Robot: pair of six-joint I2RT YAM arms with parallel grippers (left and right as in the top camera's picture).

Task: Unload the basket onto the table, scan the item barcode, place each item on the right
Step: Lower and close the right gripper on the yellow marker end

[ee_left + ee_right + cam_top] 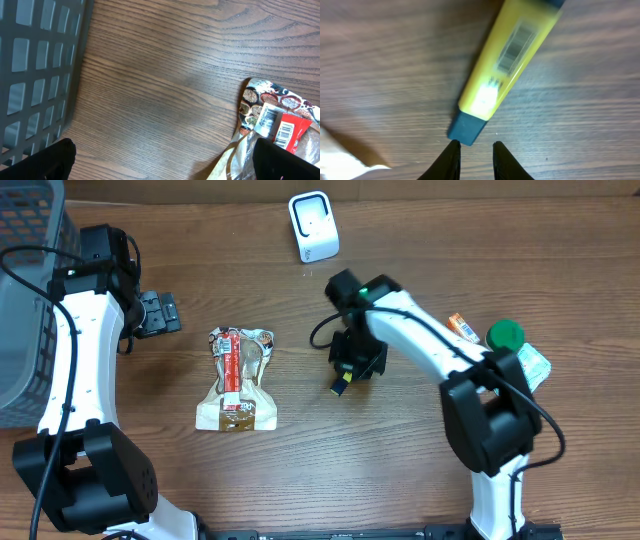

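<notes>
Yellow plastic stick with a dark blue cap [505, 75] lies flat on the brown wooden surface [300, 470], barcode label facing up, which we judge handy for showing it to the white box-shaped scanner [313, 225] at the far edge. Our right claw [474, 155] hangs over the capped end, fingers close together — we cannot tell whether they grip it. Our left claw [170, 165] stands wide open and empty beside the clear bread packet [238, 380] — out of the way.

No words legible anywhere, two barcode labels on the food packet [260, 107] — one white, one red, blurred barcode strip on the yellow stick [507, 65] — digits unreadable
</notes>
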